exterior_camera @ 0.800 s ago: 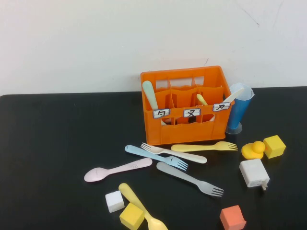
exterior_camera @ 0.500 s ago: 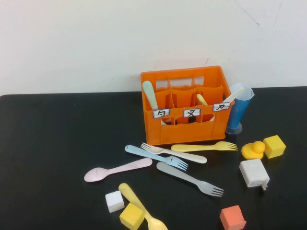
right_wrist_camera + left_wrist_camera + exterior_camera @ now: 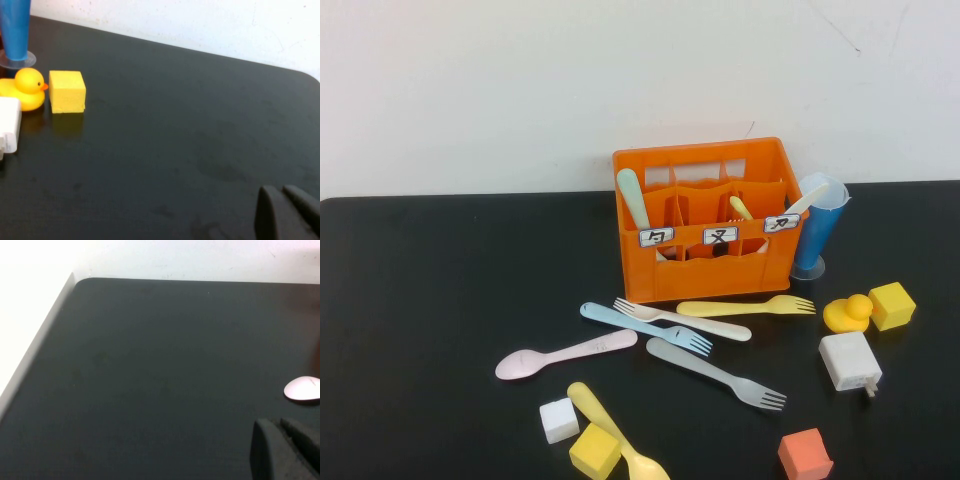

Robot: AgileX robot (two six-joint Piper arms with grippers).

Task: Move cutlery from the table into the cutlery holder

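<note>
I count three pieces standing in the orange cutlery holder (image 3: 705, 220) — six lie in front of it, the pink spoon (image 3: 565, 354) and grey fork (image 3: 717, 373) included. My left gripper (image 3: 290, 452) is closed, empty, near the spoon's bowl; right gripper (image 3: 292, 212) looks closed, parked beyond the yellow cube (image 3: 67, 91).

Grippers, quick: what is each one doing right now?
Left gripper: shut, empty, over the table near the pink spoon.
Right gripper: looks shut, empty, over bare table.

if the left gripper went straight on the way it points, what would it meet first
Probably nothing: the left gripper, shut, hangs low over bare table. The pink spoon lies just off to one side; depth is unclear.
</note>
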